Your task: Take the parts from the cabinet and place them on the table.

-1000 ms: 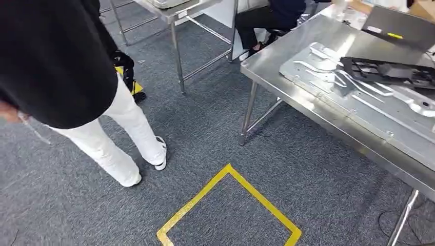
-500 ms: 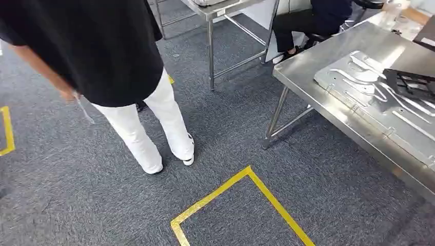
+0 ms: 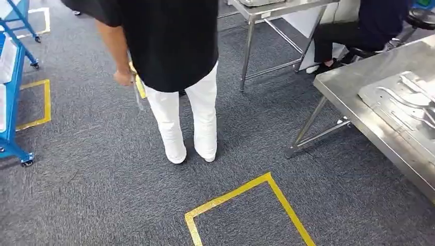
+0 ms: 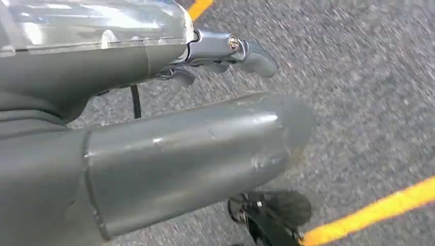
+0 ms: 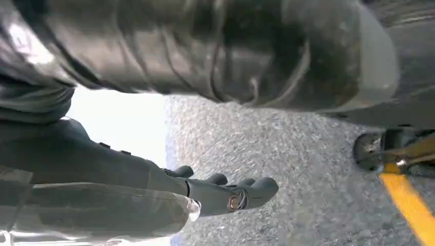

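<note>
You saw the standing person (image 3: 174, 56) cut off above the shoulders by the head view's top edge. The worktop (image 3: 359, 97) and the pressed metal panel (image 3: 405, 100) on it ran off the right edge. The blue cart (image 3: 9, 82) was cropped at the left edge. Carpet (image 4: 359, 77) blurred in both wrist views.

- Blue cabinet (image 3: 9, 102): a wheeled frame standing on the carpet at the far left edge, partly cut off.
- Steel bench (image 3: 359, 110): at the right, carrying a flat stamped metal part (image 3: 405, 100) with raised ribs, lying near its edge.
</note>
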{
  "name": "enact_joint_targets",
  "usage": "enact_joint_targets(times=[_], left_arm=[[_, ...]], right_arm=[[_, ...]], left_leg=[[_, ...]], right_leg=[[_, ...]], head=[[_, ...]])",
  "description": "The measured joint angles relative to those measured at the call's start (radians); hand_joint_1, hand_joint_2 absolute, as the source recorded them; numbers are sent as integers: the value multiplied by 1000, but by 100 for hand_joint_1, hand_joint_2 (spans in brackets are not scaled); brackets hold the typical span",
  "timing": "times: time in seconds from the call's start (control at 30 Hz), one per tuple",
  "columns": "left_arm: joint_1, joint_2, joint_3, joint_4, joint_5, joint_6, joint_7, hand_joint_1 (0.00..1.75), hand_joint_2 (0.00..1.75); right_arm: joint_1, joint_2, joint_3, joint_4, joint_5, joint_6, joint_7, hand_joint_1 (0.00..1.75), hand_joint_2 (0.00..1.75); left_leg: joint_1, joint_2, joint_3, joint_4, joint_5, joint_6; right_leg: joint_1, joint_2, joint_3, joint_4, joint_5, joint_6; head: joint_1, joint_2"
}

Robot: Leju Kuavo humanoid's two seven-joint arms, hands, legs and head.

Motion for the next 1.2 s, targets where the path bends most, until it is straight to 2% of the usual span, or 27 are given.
enact_joint_targets(times=[0.03, 0.07, 0.1, 0.13, 0.17, 0.23, 0.27, 0.3, 0.37, 0.43, 0.47, 0.5, 0.53, 0.6, 0.63, 0.67, 0.73, 0.77, 0.8, 0.93, 0.97, 1.0, 1.03, 1.1, 1.13, 1.17, 1.2], left_arm=[[-2, 0, 0, 0, 0, 0, 0, 0, 0], [-3, 0, 0, 0, 0, 0, 0, 0, 0], [-3, 0, 0, 0, 0, 0, 0, 0, 0], [-3, 0, 0, 0, 0, 0, 0, 0, 0], [-2, -1, 0, 0, 0, 0, 0, 0, 0], [-2, -2, 0, 0, 0, 0, 0, 0, 0], [-3, -4, 0, 0, 0, 0, 0, 0, 0], [-8, -8, 0, 1, 0, 0, 0, 0, 0], [-8, -8, 0, 1, 0, 2, 2, 0, 0], [-5, -9, 0, 1, 0, 2, 5, 0, 0], [-3, -9, 0, 1, 0, 3, 6, 0, 0], [-5, -9, 0, 1, 0, 3, 7, 0, 0], [-8, -9, 0, 1, 0, 2, 8, 0, 0], [-12, -10, 0, 1, 0, 1, 8, 0, 0], [-11, -10, 0, 1, 0, 1, 7, 0, 0], [-9, -10, 0, 1, 0, 1, 7, 0, 0], [-6, -9, 0, 1, 0, 1, 7, 0, 0], [-6, -9, 0, 1, 0, 1, 7, 0, 0], [-9, -10, 0, 1, 0, 1, 7, 0, 0], [-6, -10, 0, 1, 0, 0, 6, 0, 0], [-5, -11, 0, 1, 0, 0, 6, 0, 0], [-7, -11, 0, 1, 0, 0, 6, 0, 0], [-8, -10, 0, 1, 0, 0, 6, 0, 0], [-10, -10, 0, 1, 0, 0, 6, 0, 0], [-9, -10, 0, 1, 0, 0, 6, 0, 0], [-8, -10, 0, 1, 0, -1, 6, 0, 0], [-7, -10, 0, 1, 0, -1, 6, 0, 0]], right_arm=[[1, 0, 0, 0, 0, 0, 0, 0, 0], [1, 0, -1, 1, 0, 0, 0, 0, 0], [1, 0, -2, 2, 0, 0, 0, 0, 0], [2, 0, -3, 3, 1, 0, 0, 0, 0], [2, 0, -3, 5, 1, 0, 0, 0, 0], [2, 0, -3, 5, 1, 0, 0, 0, 0], [3, 0, -3, 5, 1, 0, 0, 0, 0], [2, -2, -6, 5, 1, 0, 0, 0, 0], [3, -1, -7, 6, 1, 1, -1, 0, 0], [1, -1, -7, 6, 6, 1, -1, 0, 0], [0, -1, -7, 6, 11, 2, -1, 0, 0], [1, -1, -7, 6, 14, 2, -2, 0, 0], [3, -1, -7, 6, 15, 2, -3, 0, 0], [4, -1, -8, 9, 18, 3, -4, 0, 0], [3, -1, -9, 10, 19, 3, -5, 0, 0], [2, -1, -9, 10, 19, 3, -6, 0, 0], [1, -1, -9, 10, 20, 3, -8, 0, 0], [0, -1, -9, 10, 20, 3, -8, 0, 0], [-1, -1, -9, 10, 21, 3, -9, 0, 0], [-10, -1, -9, 10, 23, 3, -10, 0, 0], [-9, -1, -9, 10, 24, 3, -10, 0, 0], [-8, -1, -9, 11, 25, 3, -11, 0, 0], [-7, -1, -9, 11, 25, 3, -11, 0, 0], [-7, -1, -9, 13, 26, 5, -11, 0, 0], [-7, -1, -10, 14, 26, 6, -11, 0, 0], [-7, -1, -10, 14, 27, 7, -11, 0, 0], [-7, -1, -10, 14, 27, 8, -11, 0, 0]], left_leg=[[-2, -8, -4, 0, 3, 4], [-6, -19, -9, 1, 5, 7], [-9, -31, -11, 1, 6, 9], [-12, -44, -11, 1, 6, 10], [-14, -58, -11, 2, 6, 9], [-16, -87, -7, 6, 6, 9], [-15, -99, -7, 6, 6, 9], [-20, -106, -10, 12, 6, 4], [-11, -132, -22, 8, 14, -9], [-12, -159, -28, 0, 23, -24], [-12, -118, -27, 16, 12, -21], [-18, -61, -46, 54, -21, -24], [-17, -36, -79, 120, -65, -30], [-10, -23, -147, 270, -134, -40], [-7, -20, -163, 308, -140, -45], [-4, -16, -153, 295, -122, -49], [1, 2, -60, 133, -39, -53], [1, 31, -6, 40, -6, -53], [-4, 64, 6, 13, -20, -44], [-11, 27, -3, 9, -13, -18], [-2, 16, 7, -2, -5, -8], [-4, 8, 5, -3, -2, -3], [-4, 0, 2, -3, 1, 3], [-10, -22, -4, -2, 3, 5], [-12, -36, -5, -1, 4, 6], [-14, -49, -4, 0, 4, 6], [-15, -63, -3, 1, 4, 6]], right_leg=[[1, 20, -34, 76, -46, -1], [2, 29, -77, 170, -90, -2], [3, 31, -109, 236, -107, -5], [4, 32, -119, 254, -99, -8], [7, 34, -107, 225, -68, -14], [14, 52, -37, 68, 29, -31], [20, 92, 1, -22, 71, -41], [18, 148, 9, -52, 61, -49], [23, 121, 6, -55, 66, -47], [23, 96, 13, -70, 75, -54], [12, 73, 20, -84, 84, -58], [14, 63, 22, -90, 86, -65], [16, 45, 21, -90, 86, -67], [20, 9, 19, -88, 83, -69], [20, -7, 18, -87, 82, -69], [20, -21, 18, -85, 80, -67], [16, -47, 19, -78, 74, -59], [15, -57, 19, -70, 68, -54], [21, -64, 20, -65, 62, -46], [21, -89, 30, -65, 58, -26], [15, -77, 31, -60, 48, -16], [13, -27, 22, -29, 19, -14], [11, 7, -7, 32, -24, -13], [11, 30, -84, 197, -100, -14], [11, 32, -111, 248, -107, -16], [11, 33, -113, 245, -87, -19], [12, 35, -96, 199, -47, -23]], head=[[0, 0], [0, 0], [0, 0], [0, 0], [0, 0], [0, 0], [0, 0], [-1, 0], [0, 0], [0, 0], [0, 0], [-1, 0], [-2, 0], [-1, 0], [-2, 0], [-2, 0], [-2, 0], [-2, 0], [-2, 0], [0, 0], [0, 0], [0, 0], [0, 0], [0, 0], [0, 0], [0, 0], [0, 0]])
